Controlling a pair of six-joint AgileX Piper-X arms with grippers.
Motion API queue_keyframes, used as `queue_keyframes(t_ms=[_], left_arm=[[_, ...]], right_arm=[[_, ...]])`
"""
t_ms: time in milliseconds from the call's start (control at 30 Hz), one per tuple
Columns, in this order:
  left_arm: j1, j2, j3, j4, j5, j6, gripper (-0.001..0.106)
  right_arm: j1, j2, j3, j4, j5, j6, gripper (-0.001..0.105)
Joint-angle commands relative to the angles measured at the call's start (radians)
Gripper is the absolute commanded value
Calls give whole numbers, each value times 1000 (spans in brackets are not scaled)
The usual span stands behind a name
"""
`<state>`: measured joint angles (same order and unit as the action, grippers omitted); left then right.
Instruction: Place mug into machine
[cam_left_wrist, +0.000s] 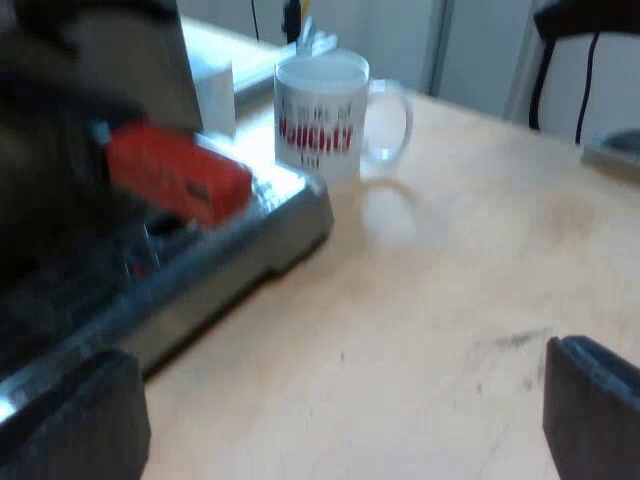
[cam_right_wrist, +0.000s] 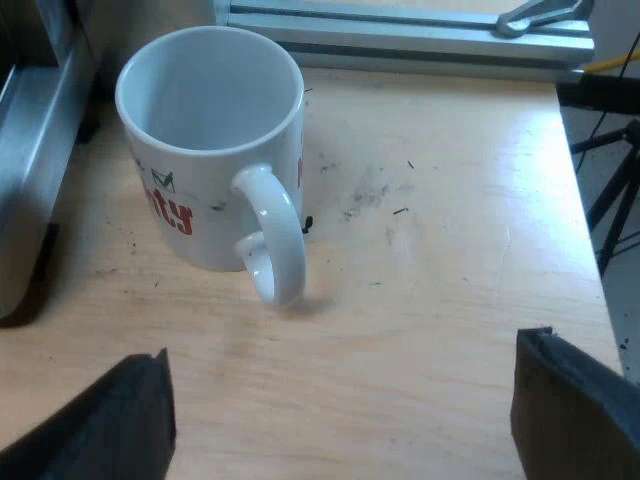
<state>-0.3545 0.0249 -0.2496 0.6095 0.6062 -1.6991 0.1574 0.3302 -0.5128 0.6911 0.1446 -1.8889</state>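
Wide-open tabletop (cam_right_wrist: 430, 300) on the handle side of the mug (cam_right_wrist: 205, 150) — easy way in. Other side's tight: machine's tray (cam_right_wrist: 30, 170) just beside it, red handle end (cam_left_wrist: 178, 172) jutting out above.

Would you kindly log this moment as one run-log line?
mug: upright on table, beside machine, not yet in it | left gripper: jaws open, empty | right gripper: jaws open, empty, near mug

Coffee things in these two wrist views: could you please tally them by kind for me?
mug: 1
espresso machine: 1
holder, its red handle end at the machine's front: 1
Total: 3
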Motion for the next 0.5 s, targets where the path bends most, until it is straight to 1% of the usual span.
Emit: queue_keyframes(t_ms=[33,267,367,500], left_arm=[[-3,3,11,-48,8,3,81],[-3,3,11,-48,8,-2,81],[-3,3,11,-48,8,-2,81],[-3,3,11,-48,8,-2,81]], right_arm=[[2,1,60,-110,-7,1,71],[2,30,264,-436,-7,1,71],[2,80,316,-522,-7,1,71],[2,190,334,-651,-22,1,71]])
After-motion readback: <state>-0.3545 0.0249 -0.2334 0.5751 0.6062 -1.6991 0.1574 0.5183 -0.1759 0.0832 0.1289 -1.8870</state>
